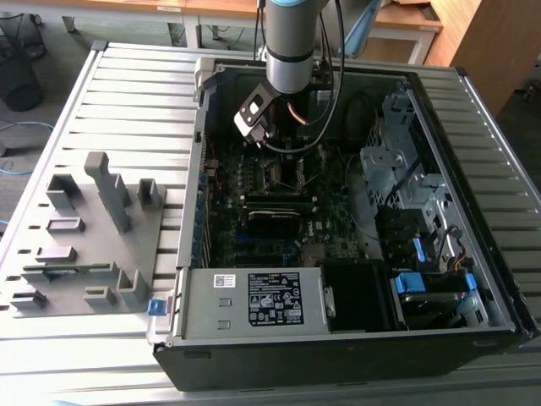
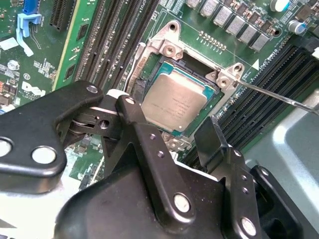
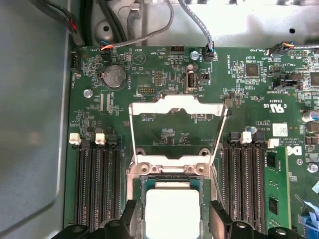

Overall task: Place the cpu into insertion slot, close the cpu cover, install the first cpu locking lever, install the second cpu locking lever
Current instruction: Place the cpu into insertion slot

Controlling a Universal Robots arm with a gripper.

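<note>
The cpu (image 2: 174, 102), a flat square chip with a silver-grey top, lies flat in the insertion slot (image 2: 185, 62) on the green motherboard (image 1: 270, 216). In both wrist views my gripper (image 2: 167, 115) straddles it. The black fingertips (image 3: 128, 211) stand open just outside two opposite edges of the cpu (image 3: 172, 206). The cpu cover (image 3: 175, 105), a thin silver frame with a large window, is swung open away from the slot. A thin metal locking lever (image 2: 279, 97) sticks out unlatched beside the slot. In the exterior view the arm (image 1: 287, 51) reaches down into the computer case.
Long black memory slots (image 3: 97, 184) flank the socket on both sides. Cables (image 3: 149, 27) run along the case wall past the board's edge. The open case (image 1: 473, 169) holds a drive cage and a power supply (image 1: 254, 300). A grey fixture (image 1: 93, 228) stands at the exterior view's left.
</note>
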